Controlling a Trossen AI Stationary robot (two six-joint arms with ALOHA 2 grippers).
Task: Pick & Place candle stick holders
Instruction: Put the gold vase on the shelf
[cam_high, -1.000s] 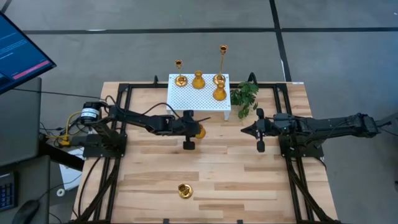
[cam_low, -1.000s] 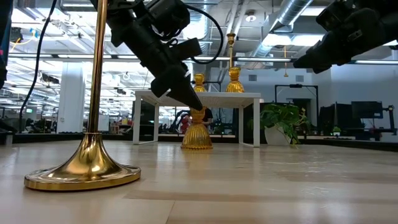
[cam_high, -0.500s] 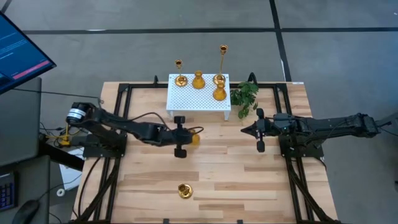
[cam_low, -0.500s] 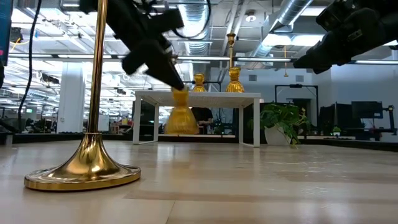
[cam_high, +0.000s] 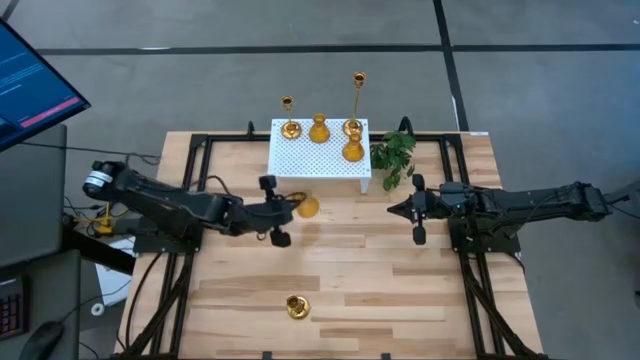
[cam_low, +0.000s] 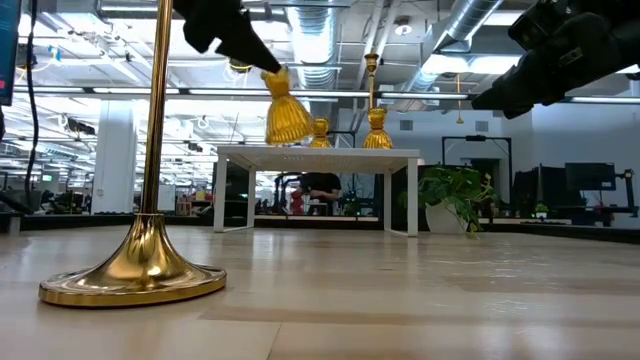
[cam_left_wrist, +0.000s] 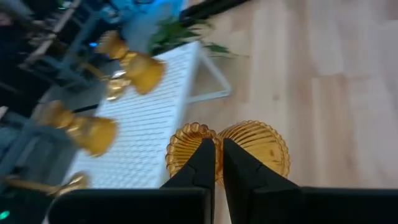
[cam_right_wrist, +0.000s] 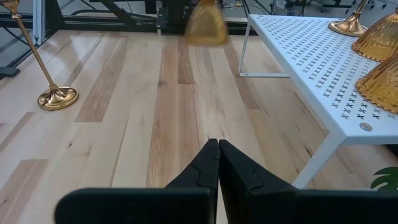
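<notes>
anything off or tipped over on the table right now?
Nothing tipped or spilled. One squat gold holder hangs in the air in the left gripper, off the table. A tall holder stands alone near the front edge, apart from those on the white stand. Right gripper idles shut.

A squat, ribbed, bell-shaped gold candle stick holder (cam_high: 307, 207) is hanging in the air just in front of the stand, tilted and clear of the wooden table. Four more shiny gold holders are sitting on the white perforated stand: two bulbous ones (cam_high: 319, 129) and (cam_high: 353, 150), plus two thin-stemmed ones (cam_high: 289, 117) and (cam_high: 357, 100). A tall thin-stemmed gold holder with a round base (cam_high: 296, 306) is standing upright near the table's front edge.
</notes>
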